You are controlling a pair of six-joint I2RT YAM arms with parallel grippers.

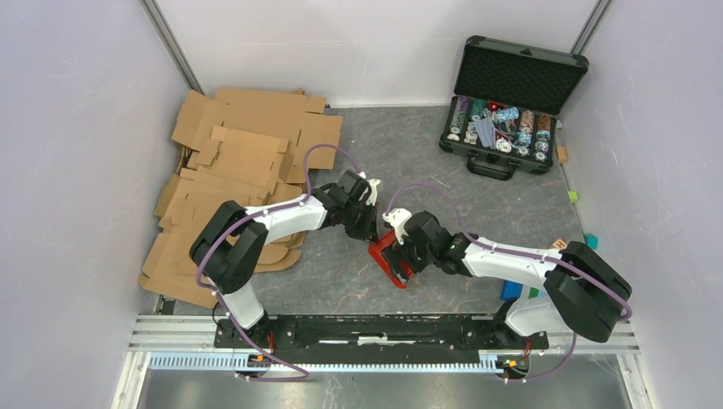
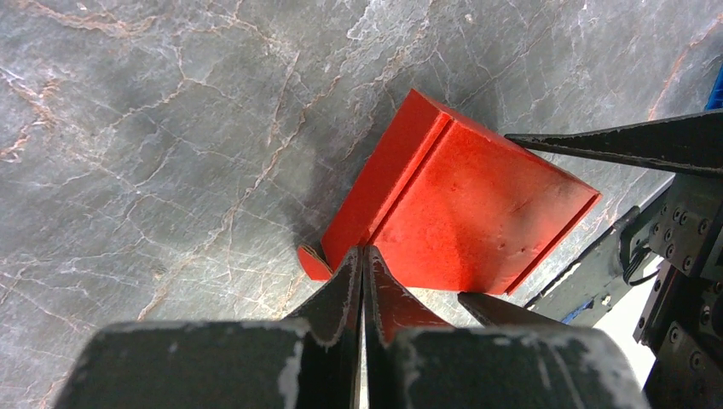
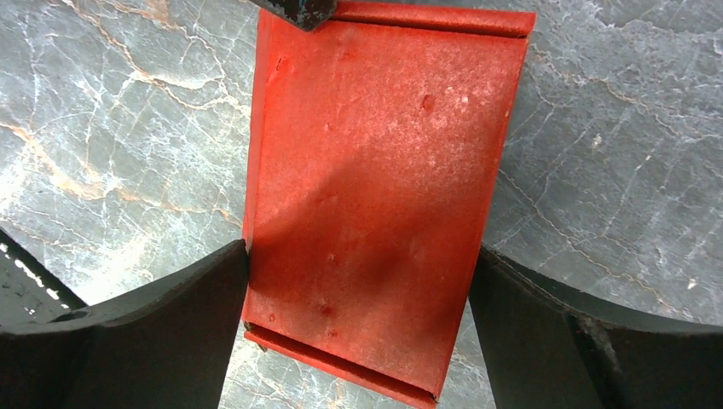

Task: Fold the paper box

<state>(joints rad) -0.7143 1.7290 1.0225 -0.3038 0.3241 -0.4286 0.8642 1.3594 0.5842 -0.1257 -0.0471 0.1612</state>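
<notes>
The paper box (image 1: 395, 267) is bright red and folded into a shallow shape, and it lies on the grey marbled table at the centre. My left gripper (image 2: 364, 252) is shut, its tips meeting at the box's (image 2: 460, 213) near edge beside a small red tab (image 2: 310, 262). My right gripper (image 3: 360, 252) stands wide open over the box (image 3: 375, 170), one finger close against each long side. The left gripper's tip (image 3: 298, 10) shows at the box's far corner in the right wrist view. Both grippers (image 1: 373, 223) (image 1: 396, 247) meet over the box in the top view.
Brown corrugated cardboard sheets (image 1: 239, 179) are piled at the back left. An open black case of poker chips (image 1: 510, 102) stands at the back right. Small coloured blocks (image 1: 591, 241) lie along the right wall, and a blue one (image 1: 511, 290) sits by the right arm's base.
</notes>
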